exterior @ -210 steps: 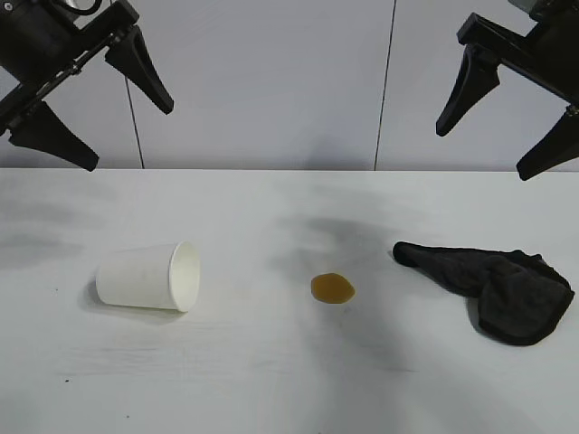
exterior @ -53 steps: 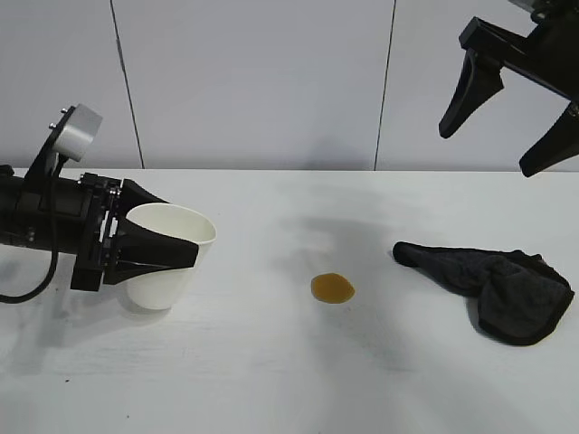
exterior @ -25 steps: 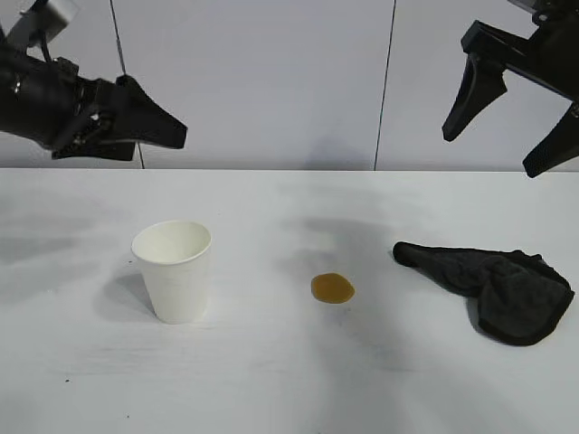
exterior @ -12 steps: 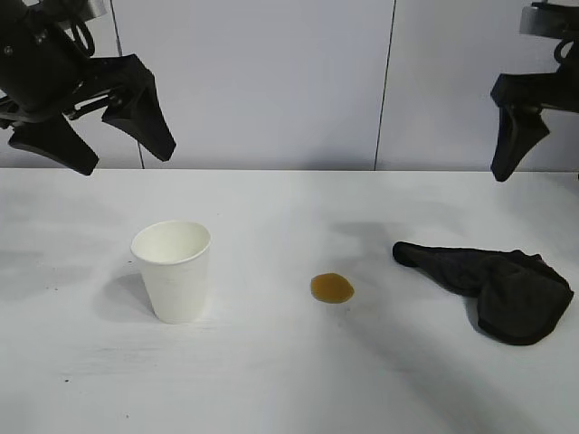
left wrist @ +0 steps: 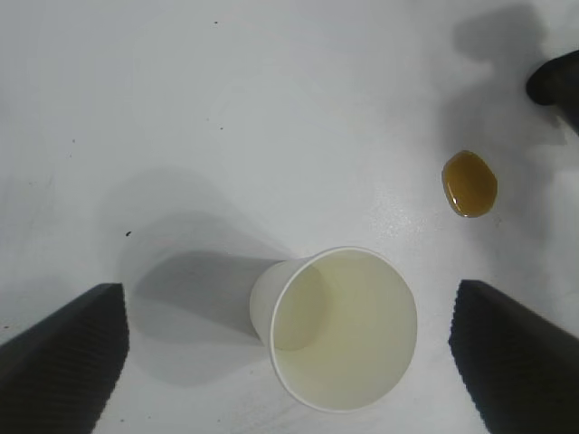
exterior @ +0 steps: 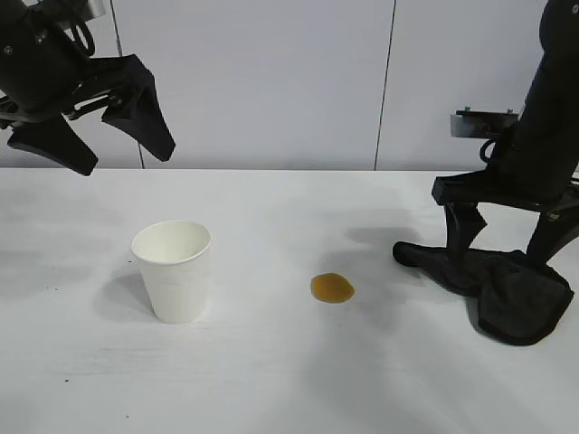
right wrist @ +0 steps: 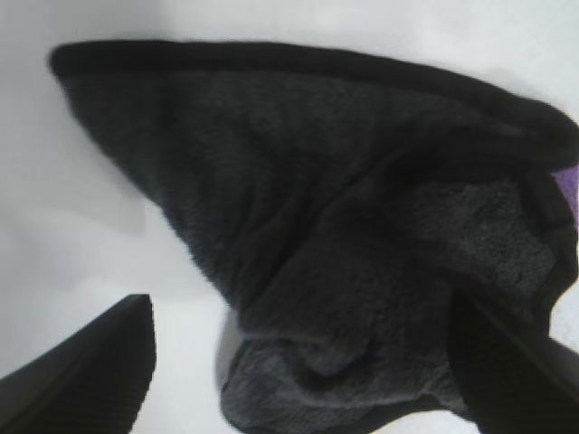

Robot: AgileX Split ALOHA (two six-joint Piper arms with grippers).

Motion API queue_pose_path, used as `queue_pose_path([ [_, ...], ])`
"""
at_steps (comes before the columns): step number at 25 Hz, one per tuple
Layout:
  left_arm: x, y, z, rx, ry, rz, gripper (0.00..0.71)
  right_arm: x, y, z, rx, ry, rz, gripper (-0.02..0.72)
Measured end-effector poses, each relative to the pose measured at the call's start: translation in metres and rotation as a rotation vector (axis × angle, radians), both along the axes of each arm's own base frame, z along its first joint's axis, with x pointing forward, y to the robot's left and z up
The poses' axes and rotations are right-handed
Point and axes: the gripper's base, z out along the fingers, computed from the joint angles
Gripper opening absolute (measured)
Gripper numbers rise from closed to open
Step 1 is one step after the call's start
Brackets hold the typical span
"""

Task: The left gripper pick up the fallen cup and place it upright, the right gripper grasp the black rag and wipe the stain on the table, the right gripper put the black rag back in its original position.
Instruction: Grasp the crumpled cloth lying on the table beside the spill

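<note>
Rag first, since that is where the work is: the black cloth lies crumpled at the right side of the white counter, well apart from the amber stain near the middle, and the right tool is down over it with its two fingers spread wide, one tip over the cloth's narrow far-left part and the other over the bulkier folded part. From the right wrist view the fuzzy fabric fills the space between the open fingers, which suggests the straddle is deliberate, so that closing would gather a thick fold and not just pinch an edge (I can't tell whether the tips actually touch the cloth yet). Nothing is gripped so far. Over on the left the white paper cup already stands upright, mouth up and empty, just beside its own shadow and clear of the stain, so that part of the job looks finished. The left tool hangs high above and behind it, fingers apart and holding nothing, presumably lifted out of the way so the wiping arm has room; its wrist camera looks straight down into the cup with the blot off to one side. Still to come, I'd judge: the grasp, the wipe, and returning the cloth.
</note>
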Motion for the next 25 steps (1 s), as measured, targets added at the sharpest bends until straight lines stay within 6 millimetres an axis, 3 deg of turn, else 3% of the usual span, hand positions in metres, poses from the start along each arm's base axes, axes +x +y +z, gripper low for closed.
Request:
queue_pose_path([
  [4, 0.0, 0.0, 0.0, -0.008, 0.01, 0.017, 0.694, 0.0, 0.0, -0.006, -0.014, 0.015, -0.004, 0.552],
  [10, 0.004, -0.004, -0.011, -0.058, 0.058, 0.049, 0.694, 0.0, -0.002, -0.017, -0.031, 0.051, 0.002, 0.184],
  [13, 0.004, -0.006, -0.014, -0.087, 0.089, 0.069, 0.694, -0.001, -0.002, -0.019, -0.04, 0.065, 0.005, 0.057],
  [21, 0.002, -0.005, -0.015, -0.114, 0.169, 0.174, 0.694, 0.0, 0.001, -0.016, -0.003, 0.056, -0.025, 0.034],
  [25, 0.001, -0.004, -0.016, -0.095, 0.183, 0.167, 0.694, 0.0, 0.003, -0.001, 0.027, 0.007, -0.042, 0.034],
])
